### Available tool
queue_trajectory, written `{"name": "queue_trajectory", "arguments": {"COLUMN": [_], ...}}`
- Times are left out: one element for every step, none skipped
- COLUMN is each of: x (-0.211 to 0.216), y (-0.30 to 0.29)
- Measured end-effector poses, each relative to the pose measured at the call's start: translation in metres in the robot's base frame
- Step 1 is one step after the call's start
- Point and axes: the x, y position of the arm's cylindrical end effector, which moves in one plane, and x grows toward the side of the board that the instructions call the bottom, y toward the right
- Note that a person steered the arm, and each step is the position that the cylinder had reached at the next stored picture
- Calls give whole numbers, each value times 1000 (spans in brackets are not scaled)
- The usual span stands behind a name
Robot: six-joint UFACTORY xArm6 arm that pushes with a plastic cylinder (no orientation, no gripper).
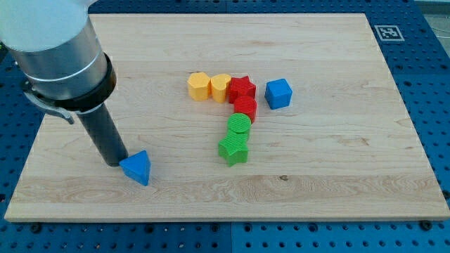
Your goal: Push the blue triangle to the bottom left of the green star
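So the biggest thing here is the wooden board (337, 176), pale with a fine straight grain, sitting on a blue perforated table (432, 77) with a small black-and-white marker tag (387, 32) at the board's far right corner. Next up is the arm (60, 49), a fat grey cylinder with a black collar, ending in a plain dark rod; there's nothing on it that opens or closes, it's just a stick. My tip (116, 164) is down on the board at the near left, touching or just about touching the left side of the blue triangle (136, 167). That triangle is a chunky bright blue wedge, matte plastic look, point facing up and away, well to the left of the cluster and a bit nearer than the green star (233, 149). The star has ridged sides and sits right against the green round block (240, 125), then a red round block (245, 107), a red star (242, 88), a yellow heart-ish block (221, 87), a yellow hexagon (200, 86), and a blue cube (278, 93) off to the right.
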Motion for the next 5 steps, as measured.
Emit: {"name": "queue_trajectory", "arguments": {"x": [8,14,18,33,36], "y": [23,22,-7,2,37]}}
